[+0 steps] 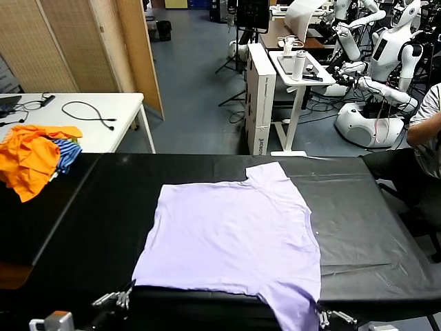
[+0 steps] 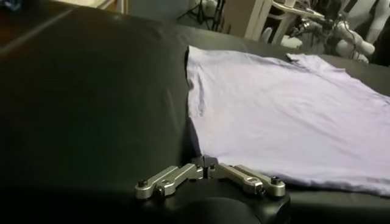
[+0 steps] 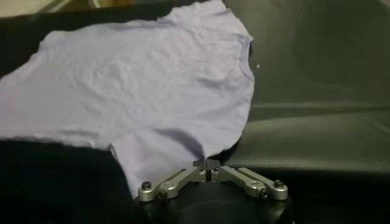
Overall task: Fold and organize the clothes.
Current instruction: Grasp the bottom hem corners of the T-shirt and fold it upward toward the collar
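At the far left of the black surface (image 1: 89, 207) lies one heap of bright orange garments (image 1: 31, 155) with one blue-striped cloth (image 1: 67, 153) tucked against its right side. Behind them stands one white table (image 1: 83, 110) carrying several black cables (image 1: 89, 114). The left tool (image 1: 122, 298) sits at the near edge, its fingers together at the shirt's near left corner. One pale lavender T-shirt (image 1: 234, 234) lies spread flat in the middle of the surface, one sleeve pointing away toward the far edge and the other hanging over the near edge. The right tool (image 1: 324, 318), fingers together, sits just beside that hanging sleeve.
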### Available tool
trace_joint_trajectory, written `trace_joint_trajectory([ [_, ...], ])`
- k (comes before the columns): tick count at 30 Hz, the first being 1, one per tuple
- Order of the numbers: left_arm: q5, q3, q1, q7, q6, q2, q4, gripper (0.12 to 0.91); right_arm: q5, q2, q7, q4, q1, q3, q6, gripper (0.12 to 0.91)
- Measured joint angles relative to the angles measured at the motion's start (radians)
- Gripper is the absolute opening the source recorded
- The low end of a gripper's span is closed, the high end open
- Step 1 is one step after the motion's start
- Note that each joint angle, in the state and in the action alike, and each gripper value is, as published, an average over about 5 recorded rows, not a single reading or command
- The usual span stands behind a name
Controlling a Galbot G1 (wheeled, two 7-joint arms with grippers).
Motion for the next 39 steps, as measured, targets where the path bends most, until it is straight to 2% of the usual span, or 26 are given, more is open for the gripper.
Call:
trace_joint_trajectory([
  [10,-0.006,0.03,-0.207,-0.008,0.0,-0.041,0.081,0.145,0.006,-0.055,0.024,-0.165,0.256,-0.103,-0.018,0.14],
  [18,0.062,0.076,-0.322,-0.018,-0.006,-0.025,0.161,0.145,-0.005,-0.063,0.036,-0.28,0.442,-0.201,-0.032,0.14],
  [23,0.07,0.103,-0.374,-0.016,-0.007,-0.002,0.22,0.145,-0.033,-0.057,0.03,-0.324,0.499,-0.247,-0.034,0.14],
  [28,0.083,0.122,-0.422,0.006,-0.006,0.026,0.276,0.145,-0.05,-0.05,0.028,-0.351,0.531,-0.274,-0.029,0.14],
  [33,0.091,0.141,-0.456,0.011,-0.006,0.049,0.32,0.145,-0.053,-0.048,0.021,-0.364,0.555,-0.286,-0.033,0.141],
  [36,0.097,0.151,-0.476,0.011,-0.007,0.053,0.341,0.145,-0.057,-0.05,0.005,-0.364,0.555,-0.283,-0.044,0.195],
  [39,0.105,0.156,-0.496,0.011,-0.007,0.051,0.358,0.145,-0.068,-0.058,-0.012,-0.355,0.545,-0.273,-0.063,0.351],
])
